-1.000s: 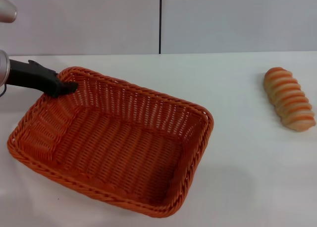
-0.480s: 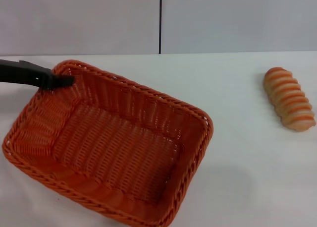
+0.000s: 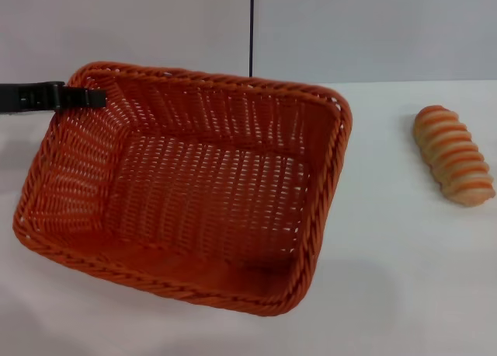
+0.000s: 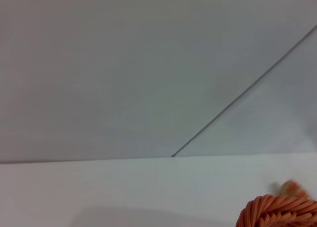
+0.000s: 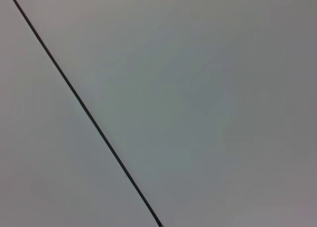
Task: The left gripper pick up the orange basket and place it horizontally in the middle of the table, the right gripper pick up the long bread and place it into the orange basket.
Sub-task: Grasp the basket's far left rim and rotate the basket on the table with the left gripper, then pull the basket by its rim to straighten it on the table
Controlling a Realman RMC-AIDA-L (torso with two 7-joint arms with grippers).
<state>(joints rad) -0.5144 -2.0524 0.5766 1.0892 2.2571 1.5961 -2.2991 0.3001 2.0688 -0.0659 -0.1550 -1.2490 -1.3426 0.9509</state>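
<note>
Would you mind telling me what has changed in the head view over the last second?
The left hand, still gripping the far-left corner of the orange basket, has lifted and swung it, so its far rim now runs roughly parallel to the table's back edge and its right end lies farther right. The long bread has not moved. The right hand is out of view.

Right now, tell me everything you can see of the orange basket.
The orange basket is a large rectangular woven, wicker-like tray with a braided rim, sloping sides and open weave. It is empty and tilted, its far edge raised toward the wall. The left gripper grips its far left corner, whose rim also shows in the left wrist view. The long bread lies apart to its right on the table.
</note>
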